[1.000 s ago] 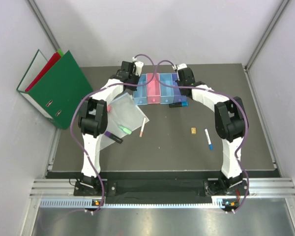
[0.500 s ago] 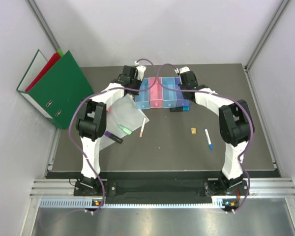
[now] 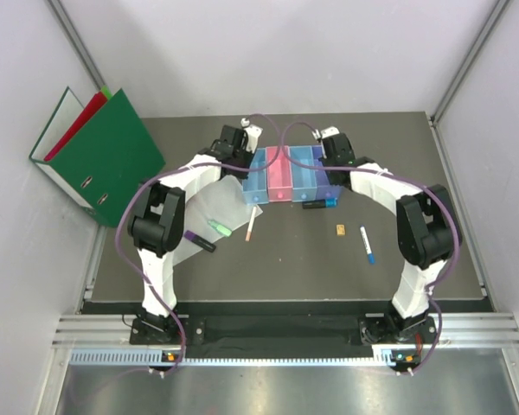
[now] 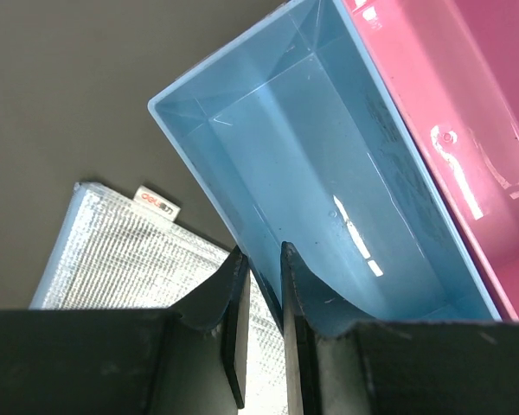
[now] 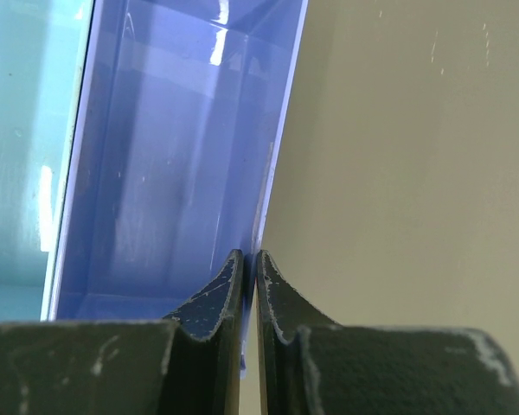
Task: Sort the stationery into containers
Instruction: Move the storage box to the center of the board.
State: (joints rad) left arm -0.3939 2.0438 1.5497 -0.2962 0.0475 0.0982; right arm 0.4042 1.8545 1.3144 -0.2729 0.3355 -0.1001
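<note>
At the far middle of the dark worktop [image 3: 303, 259], the left gripper [image 4: 261, 259] is clamped on the outer wall of the light blue translucent plastic bin [image 4: 329, 173]; the right gripper [image 5: 249, 259] pinches that of the purple translucent plastic bin [image 5: 173, 156]. A white blue-tipped pen [image 3: 366, 244] and a small tan block [image 3: 340, 229] lie nearer.

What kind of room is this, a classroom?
Probably a robot lab test booth: plain white walls box in a dark table, and robot arms bolted at its edge grip a row of bins.
</note>
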